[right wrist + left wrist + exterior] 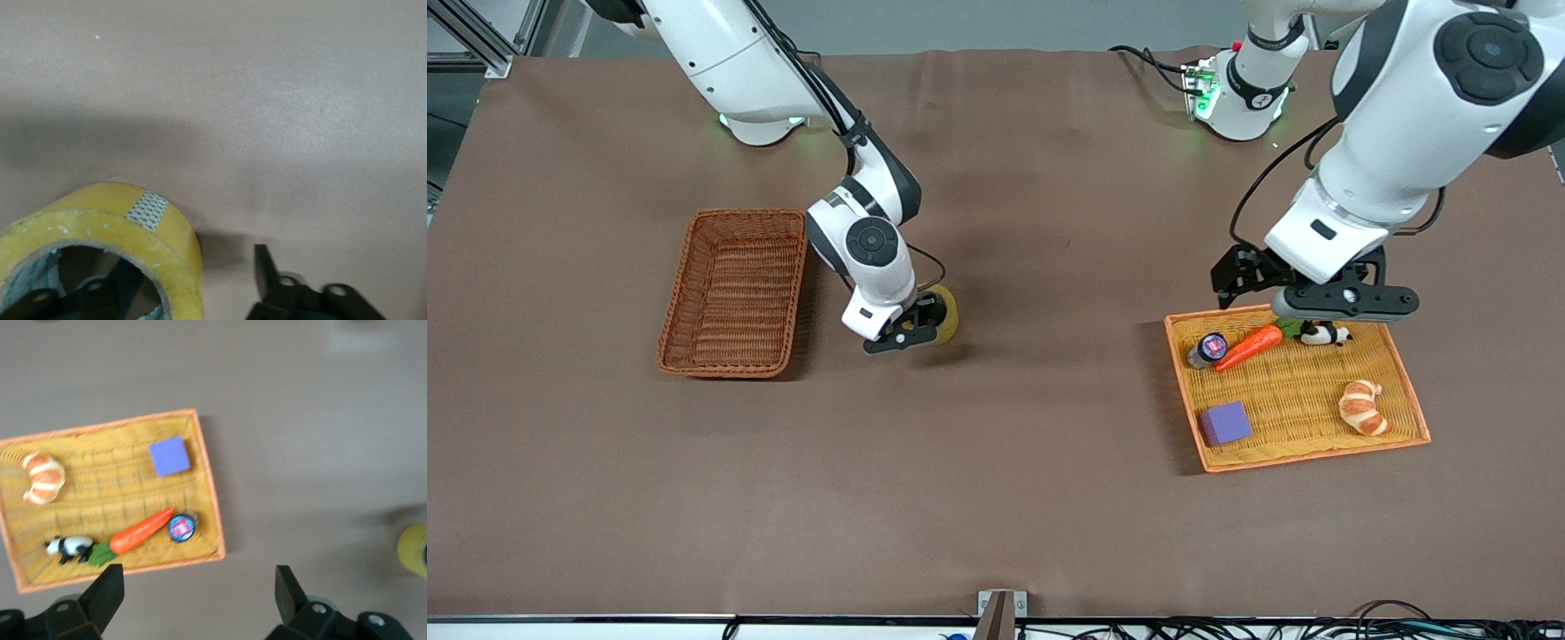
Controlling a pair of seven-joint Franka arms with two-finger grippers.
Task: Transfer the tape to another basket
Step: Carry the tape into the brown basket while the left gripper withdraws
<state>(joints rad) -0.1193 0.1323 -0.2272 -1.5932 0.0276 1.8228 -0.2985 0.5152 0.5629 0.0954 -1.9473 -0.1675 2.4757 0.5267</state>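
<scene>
Yellowish tape (100,227) sits on the table beside the wicker basket (734,293), not yet in it. Risk: a one-wall pinch could slip or tip the roll during lift. Right gripper (911,333) straddles the wall, one finger inside the core, jaws half-closed. Left gripper (197,600) waits spread wide above the yellow tray (210,500).

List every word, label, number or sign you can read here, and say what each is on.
No text can be read.
Small bottle in the yellow tray: pink label on its cap, too blurred to read.
Tape: patterned patch on its rim, no letters.
Left arm's base: small mark, too small to read.
</scene>
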